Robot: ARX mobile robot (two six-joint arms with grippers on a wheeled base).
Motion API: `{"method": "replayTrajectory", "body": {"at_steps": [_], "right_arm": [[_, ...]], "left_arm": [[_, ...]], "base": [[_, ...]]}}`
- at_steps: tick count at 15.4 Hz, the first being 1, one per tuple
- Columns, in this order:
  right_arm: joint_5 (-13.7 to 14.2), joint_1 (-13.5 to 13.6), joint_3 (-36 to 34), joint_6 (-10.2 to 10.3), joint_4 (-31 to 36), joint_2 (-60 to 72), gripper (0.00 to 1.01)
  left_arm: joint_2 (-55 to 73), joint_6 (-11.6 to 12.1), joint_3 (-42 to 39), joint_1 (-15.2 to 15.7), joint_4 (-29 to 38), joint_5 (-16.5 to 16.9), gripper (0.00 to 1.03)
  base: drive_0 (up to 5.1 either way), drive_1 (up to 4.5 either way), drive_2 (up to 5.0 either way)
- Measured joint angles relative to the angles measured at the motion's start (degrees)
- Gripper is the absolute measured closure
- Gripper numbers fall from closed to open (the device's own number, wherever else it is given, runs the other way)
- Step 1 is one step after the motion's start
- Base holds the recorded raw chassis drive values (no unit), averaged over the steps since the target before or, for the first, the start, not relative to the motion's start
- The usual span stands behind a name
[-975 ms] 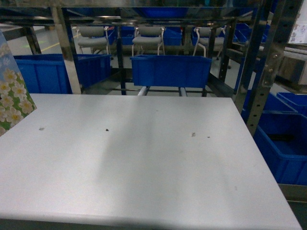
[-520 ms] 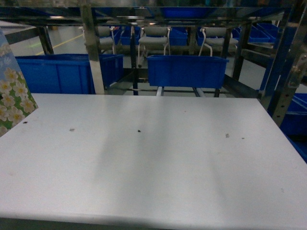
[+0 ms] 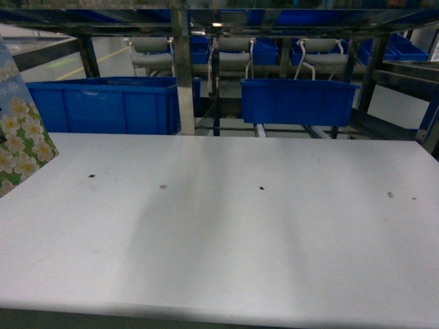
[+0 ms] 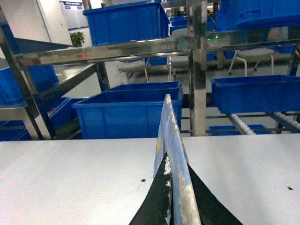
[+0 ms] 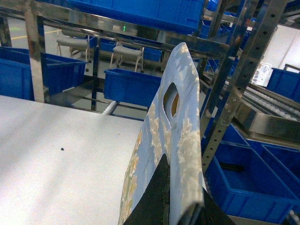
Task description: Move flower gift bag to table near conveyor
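Head view, table [image 3: 219,240]: the white top is seen across nearly the whole picture; its small black marks [image 3: 260,187] have drifted steadily to the right against one second ago, and the blue bins [image 3: 110,106] behind have drifted with them; the robot is judged to be turning or rolling to its left along the table.
Head view, flower gift bag [image 3: 20,137]: only a corner is seen at the left edge, in the same place as before; it is therefore carried along with the robot and is not yet set down; no gripper is seen in this view.
Left wrist view, left gripper [image 4: 176,206]: it is clenched on the lower edge of the flower gift bag [image 4: 171,140], which stands upright and edge-on between the dark fingers [image 4: 150,211]; the bag is held above the table [image 4: 70,178], with no contact seen.
Left wrist view, conveyor [image 4: 239,123]: a row of white rollers is seen behind the table's far edge, under the steel rack.
Right wrist view, right gripper [image 5: 176,206]: it is clamped on a flowered bag [image 5: 183,117] with a cut-out handle; whether this is a second bag cannot be told.
Right wrist view, surroundings: the roller track [image 5: 267,110] lies to the right, beyond the table [image 5: 56,154].
Meaning for the task: the carrying phase is judged nearly finished; lowering and release are not yet done.
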Motion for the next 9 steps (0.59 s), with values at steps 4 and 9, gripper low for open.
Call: {"method": "replayTrajectory", "body": {"at_steps": [4, 9], "right_arm": [[0.0, 0.0, 0.0, 0.0, -0.07, 0.0, 0.99], [0.0, 0.0, 0.0, 0.0, 0.07, 0.0, 0.99]], "left_arm": [[0.0, 0.0, 0.0, 0.0, 0.11, 0.02, 1.01], [0.0, 0.0, 0.0, 0.0, 0.09, -0.02, 1.01]], "base": [[-5.0, 2.43, 2.4], [-4.9, 2.54, 2.5]]}}
